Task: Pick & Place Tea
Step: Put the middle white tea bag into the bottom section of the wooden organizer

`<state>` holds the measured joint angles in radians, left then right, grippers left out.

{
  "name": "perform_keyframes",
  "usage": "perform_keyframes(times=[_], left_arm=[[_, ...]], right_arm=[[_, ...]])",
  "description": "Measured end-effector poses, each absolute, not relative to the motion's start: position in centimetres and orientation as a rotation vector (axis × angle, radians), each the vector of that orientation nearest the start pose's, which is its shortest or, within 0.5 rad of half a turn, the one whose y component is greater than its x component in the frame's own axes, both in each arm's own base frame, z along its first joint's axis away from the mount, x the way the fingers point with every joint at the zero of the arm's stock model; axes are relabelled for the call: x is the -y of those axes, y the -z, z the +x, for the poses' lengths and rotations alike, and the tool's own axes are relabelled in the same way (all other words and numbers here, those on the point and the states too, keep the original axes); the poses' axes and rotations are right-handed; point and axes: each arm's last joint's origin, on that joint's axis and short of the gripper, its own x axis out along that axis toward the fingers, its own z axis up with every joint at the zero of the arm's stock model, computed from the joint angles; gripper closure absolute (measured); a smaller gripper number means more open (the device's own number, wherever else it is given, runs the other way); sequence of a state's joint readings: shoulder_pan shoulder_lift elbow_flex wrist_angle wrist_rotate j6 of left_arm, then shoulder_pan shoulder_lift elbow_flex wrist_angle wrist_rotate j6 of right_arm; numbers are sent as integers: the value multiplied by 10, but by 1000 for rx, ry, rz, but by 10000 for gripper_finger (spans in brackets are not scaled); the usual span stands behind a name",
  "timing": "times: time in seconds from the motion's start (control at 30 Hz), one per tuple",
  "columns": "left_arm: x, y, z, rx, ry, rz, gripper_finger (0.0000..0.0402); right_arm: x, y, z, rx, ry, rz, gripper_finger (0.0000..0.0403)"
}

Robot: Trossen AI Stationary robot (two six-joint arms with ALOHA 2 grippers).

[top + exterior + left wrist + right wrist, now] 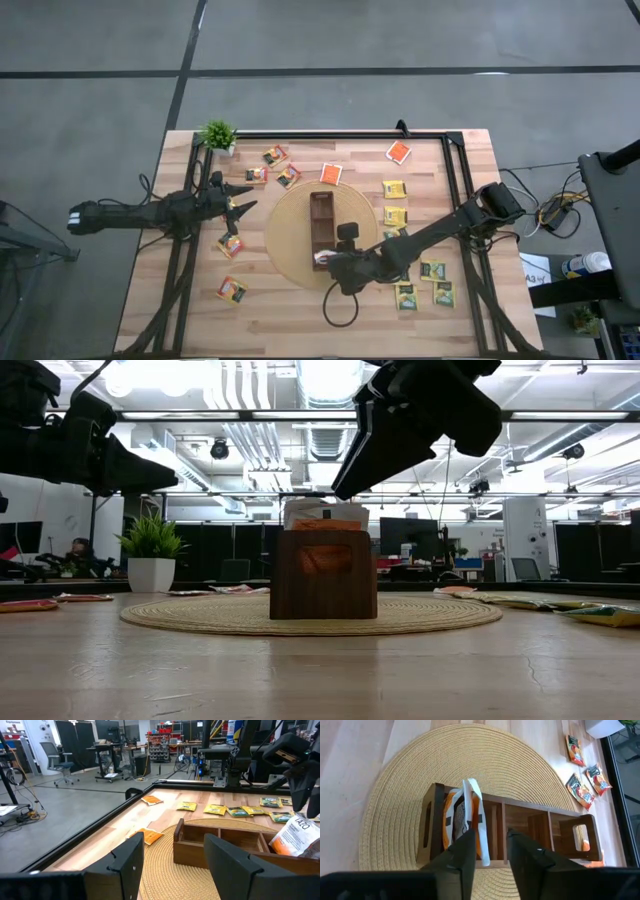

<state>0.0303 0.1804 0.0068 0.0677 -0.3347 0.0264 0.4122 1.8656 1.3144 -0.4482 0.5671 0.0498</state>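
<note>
A long narrow brown box [322, 222] lies on a round woven mat [290, 240]. In its near-end compartment stand tea sachets, a white one [470, 807] and an orange one [451, 820], their tops above the box rim [325, 512]. My right gripper [490, 851] hovers open, slanting down over that compartment, with nothing in the gap between its fingers. Loose tea sachets lie flat on the table: orange [331, 173], yellow [394, 189], green-and-yellow [433, 270]. My left gripper [240, 205] waits open at the table's left, pointing level toward the box [225, 840]. My right gripper has one finger [465, 852] right beside the white sachet's upper edge [471, 827]. Whether it touches that edge, I cannot tell. The sachet stands upright in the box's near-end compartment.
A small potted plant [218, 135] stands at the far left corner. More sachets lie left of the mat [231, 244] and near the front left [231, 290]. A black frame [455, 200] runs along the table's edges. The box's other compartments [530, 827] show bare wood.
</note>
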Motion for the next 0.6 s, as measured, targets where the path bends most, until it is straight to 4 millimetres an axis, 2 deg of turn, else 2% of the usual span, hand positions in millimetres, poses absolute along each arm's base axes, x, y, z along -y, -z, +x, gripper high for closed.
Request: perform_keyframes(times=[0.27,0.43,0.6], left_arm=[[-13,-158,106,-110,-363,42,199],[-13,-158,106,-110,-363,42,199],[-13,-158,106,-110,-363,42,199]], right_arm=[[-142,-210,365,-849,163,-413,259],[-143,-216,366,-829,175,-405,264],[-135,-205,365,-864,191,-414,276]])
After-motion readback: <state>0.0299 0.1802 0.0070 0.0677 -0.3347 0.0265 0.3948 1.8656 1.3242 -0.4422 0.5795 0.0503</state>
